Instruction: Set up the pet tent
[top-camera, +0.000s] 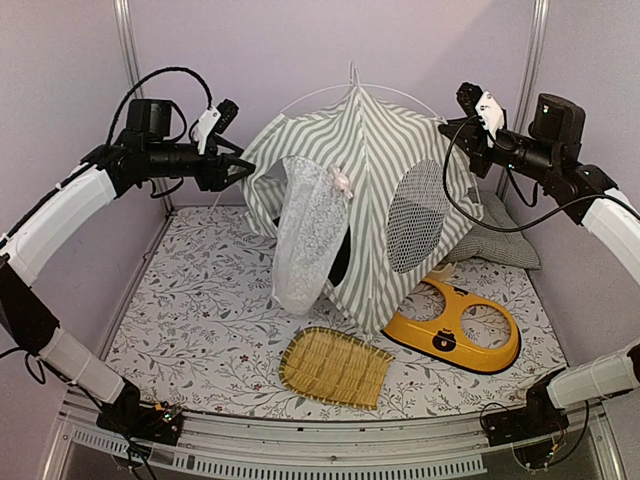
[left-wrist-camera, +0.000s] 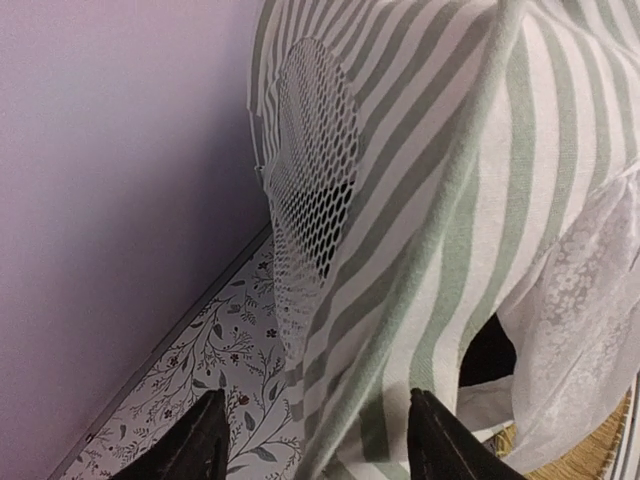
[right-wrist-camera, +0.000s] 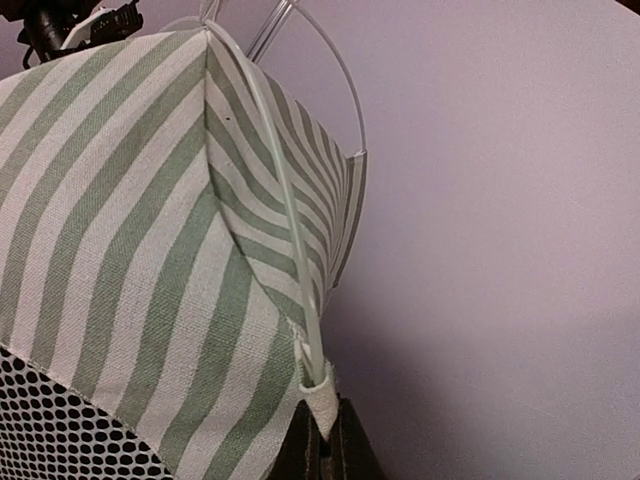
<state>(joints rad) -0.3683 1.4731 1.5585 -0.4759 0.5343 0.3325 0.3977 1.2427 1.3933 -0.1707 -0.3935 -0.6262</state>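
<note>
**Bamboo tray in front, striped tent held up behind**

Woven bamboo tray (top-camera: 335, 368) lies nearest on the floral-print surface (top-camera: 190, 300). A yellow two-hole bowl stand (top-camera: 462, 330) sits just beside it to the right.

Behind both stands the pet tent (top-camera: 370, 170), upright toward the back of the surface. Its lace door curtain (top-camera: 305, 235) hangs at the front and a round mesh window (top-camera: 415, 215) faces right. Thin white poles (top-camera: 352, 78) cross above the peak. A checked cushion (top-camera: 512, 245) lies at the tent's far right side.

The left jaws are apart, straddling the striped edge seam at the tent's left side, next to a second mesh window (left-wrist-camera: 310, 170). They pinch nothing. The right jaws are closed on the fabric corner pocket (right-wrist-camera: 318, 392), where a pole end is seated.

The step looks like spreading the frame so that the tent stands square. To do it well:

- The left jaws should close on the firm seam, not on the mesh, which would likely stretch or snag.
- The right pinch should hold cloth only, so the pole is not levered out of its pocket.
- Both arms should draw outward evenly and then lower together, so every corner meets the surface.
- A lopsided pull could tip the tent onto the tray.
</note>
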